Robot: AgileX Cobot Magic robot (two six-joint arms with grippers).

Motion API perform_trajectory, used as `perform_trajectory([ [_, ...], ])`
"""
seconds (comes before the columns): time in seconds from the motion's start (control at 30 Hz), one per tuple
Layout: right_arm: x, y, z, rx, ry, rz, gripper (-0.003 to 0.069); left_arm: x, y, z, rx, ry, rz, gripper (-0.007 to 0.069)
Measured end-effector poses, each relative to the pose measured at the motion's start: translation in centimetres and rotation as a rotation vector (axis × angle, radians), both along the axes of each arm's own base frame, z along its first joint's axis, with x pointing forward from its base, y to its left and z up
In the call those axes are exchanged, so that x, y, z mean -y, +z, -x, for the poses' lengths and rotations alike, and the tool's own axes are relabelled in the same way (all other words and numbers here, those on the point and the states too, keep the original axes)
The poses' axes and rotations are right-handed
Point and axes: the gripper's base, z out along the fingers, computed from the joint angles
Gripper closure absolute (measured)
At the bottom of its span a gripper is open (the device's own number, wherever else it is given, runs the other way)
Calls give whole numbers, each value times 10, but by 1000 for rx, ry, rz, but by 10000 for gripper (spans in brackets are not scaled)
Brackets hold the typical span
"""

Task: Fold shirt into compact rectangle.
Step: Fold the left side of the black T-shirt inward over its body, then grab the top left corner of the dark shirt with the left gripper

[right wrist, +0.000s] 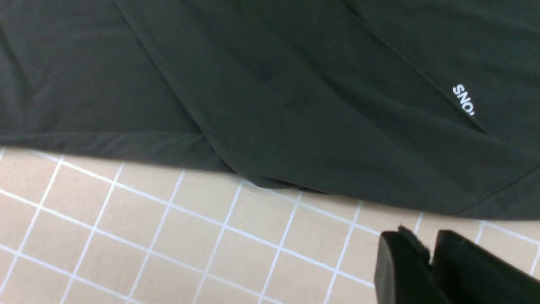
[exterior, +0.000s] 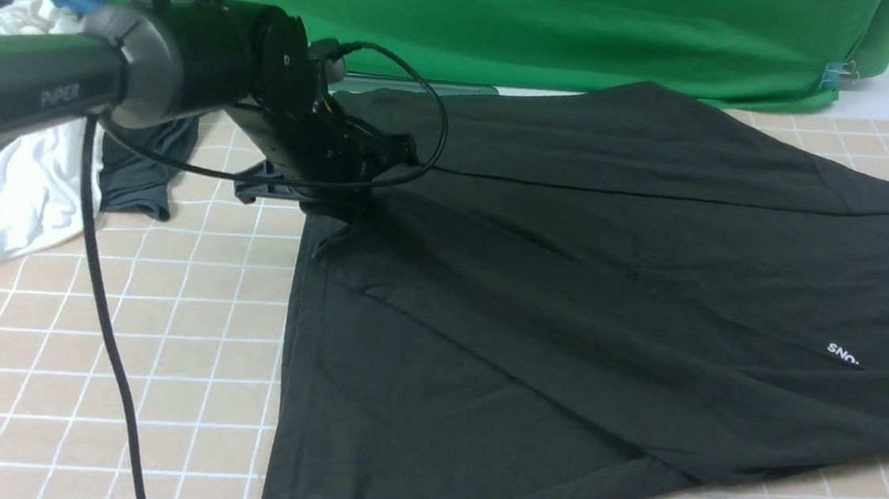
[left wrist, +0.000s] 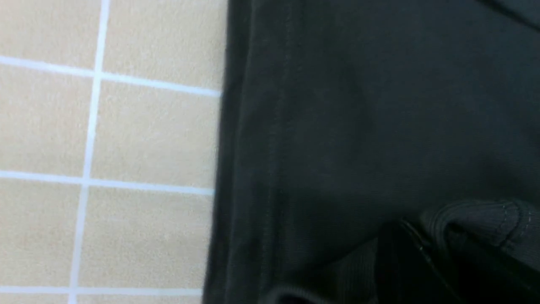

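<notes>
Left hand (exterior: 333,203), jaws together, on shirt (exterior: 568,291) hem

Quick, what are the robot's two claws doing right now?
Left gripper: closed, pinching the edge of the shirt.
Right gripper: slightly open, holding nothing.

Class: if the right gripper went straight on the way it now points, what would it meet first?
The right gripper would probably meet the tiled table first, just short of the shirt hem; depth is unclear, so the hem is possible.
</notes>
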Motion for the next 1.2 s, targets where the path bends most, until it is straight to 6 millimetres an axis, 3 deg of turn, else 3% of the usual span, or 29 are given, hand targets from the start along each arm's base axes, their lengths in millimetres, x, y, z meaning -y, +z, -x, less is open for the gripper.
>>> perform_trajectory([
  [0.1,0,0,0,1,0,0,512,-5,-13,-4,-34,40,4,548],
  [0.2,0,0,0,2,0,0,505,-17,-13,-10,-38,80,8,449],
  [0.4,0,0,0,4,-1,-1,502,-51,29,-39,78,177,68,211],
  [0.57,0,1,-1,13,-3,-3,498,-66,54,-59,160,236,190,116],
  [0.73,0,3,-5,52,-35,-24,494,-58,29,-80,129,200,292,111],
  [0.93,0,4,-6,61,-76,-51,494,-49,-18,-104,23,167,322,197],
  [1.2,0,6,-9,103,-83,-59,494,-45,-30,-126,61,166,359,314],
])
